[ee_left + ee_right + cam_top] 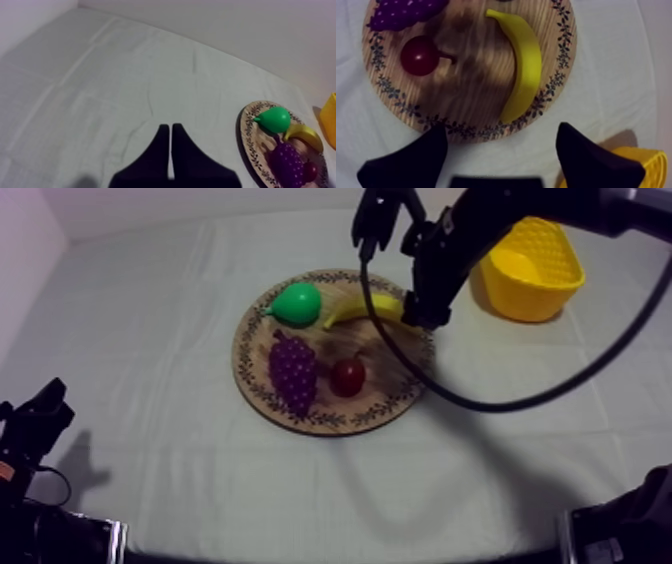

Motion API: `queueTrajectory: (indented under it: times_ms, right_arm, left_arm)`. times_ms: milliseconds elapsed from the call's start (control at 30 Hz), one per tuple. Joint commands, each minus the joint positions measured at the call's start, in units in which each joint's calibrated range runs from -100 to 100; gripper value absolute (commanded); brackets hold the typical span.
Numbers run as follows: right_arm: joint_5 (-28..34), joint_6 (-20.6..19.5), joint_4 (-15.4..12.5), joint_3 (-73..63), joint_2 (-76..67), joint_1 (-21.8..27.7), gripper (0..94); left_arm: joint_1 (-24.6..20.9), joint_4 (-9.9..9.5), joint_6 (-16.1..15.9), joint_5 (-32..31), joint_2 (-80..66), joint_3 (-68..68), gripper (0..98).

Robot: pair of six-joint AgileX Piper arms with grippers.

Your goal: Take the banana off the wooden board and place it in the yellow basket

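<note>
Now my right gripper (501,131) hangs above the far right edge of the board (471,85), with its two fingers spread wide and nothing between them. The banana (526,70) lies on the board just in front of the fingers, and they do not close on it. Its nearer end points toward the gap between them and reaches the patterned rim.

In the top view the banana is on the far right part of the board, with its left end close to the pear (297,304). My right arm comes in from the upper right and covers the banana's right end. The grapes (293,373) lie on the left half of the board, and the small red fruit (348,376) is just beside them, more toward the middle. All four fruits are on the board.

The basket (530,268) stands on the cloth (180,318) at the far right, near the board but apart from it.

My left gripper (170,131) rests low at the left side, well apart from the board. Its fingers lie together as a narrow wedge and hold nothing.
</note>
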Motion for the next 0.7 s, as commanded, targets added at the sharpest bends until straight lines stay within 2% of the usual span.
queueTrajectory:
  times_ms: [0, 667]
  right_arm:
    - [0.3, -0.19, 0.29, -1.28, 3.09, 0.07, 61.1]
    - [-0.64, -2.77, 2.09, -12.58, 19.3, 0.13, 61.5]
  left_arm:
    - [-0.01, 0.0, -0.01, -0.01, -0.03, 0.02, 0.1]
    - [-0.01, 0.0, -0.01, -0.01, -0.03, 0.02, 0.1]
